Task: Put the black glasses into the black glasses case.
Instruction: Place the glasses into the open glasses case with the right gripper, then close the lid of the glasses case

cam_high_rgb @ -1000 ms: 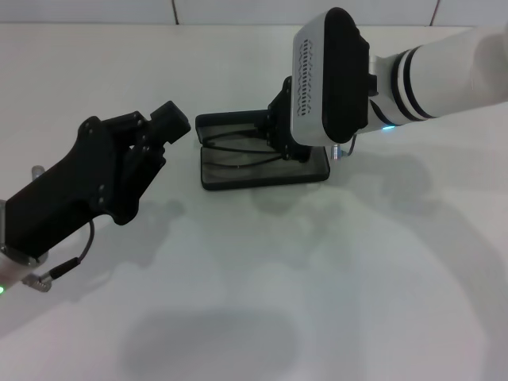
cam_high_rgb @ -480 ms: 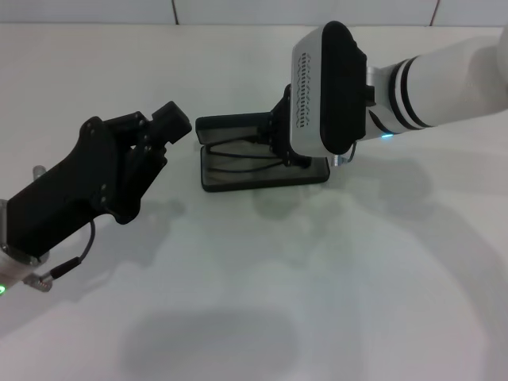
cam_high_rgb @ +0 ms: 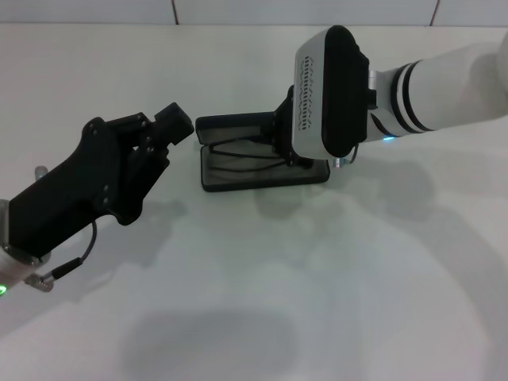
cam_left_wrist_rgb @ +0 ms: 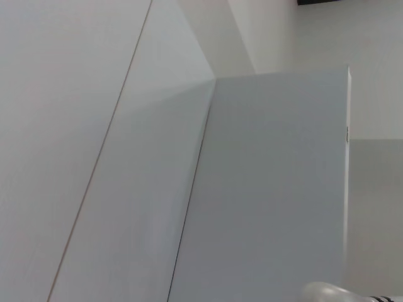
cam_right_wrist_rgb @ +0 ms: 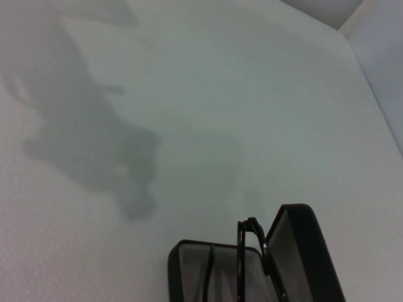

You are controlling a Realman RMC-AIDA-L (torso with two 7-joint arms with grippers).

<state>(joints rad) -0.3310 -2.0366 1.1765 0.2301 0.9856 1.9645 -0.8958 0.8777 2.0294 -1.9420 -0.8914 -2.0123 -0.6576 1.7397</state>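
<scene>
- The black glasses are held by the right gripper in the open black glasses case on the white table
- The right gripper is hanging over the case, gripping the glasses
- The left gripper is idling beside the case, grip unclear

Place: I read this as a lab or robot test bench.
Table: plain white, bare, nothing homely on it.
Walls: I see blank pale panels with thin seams.

Right end effector reaches down; left end effector hovers raised.
</scene>
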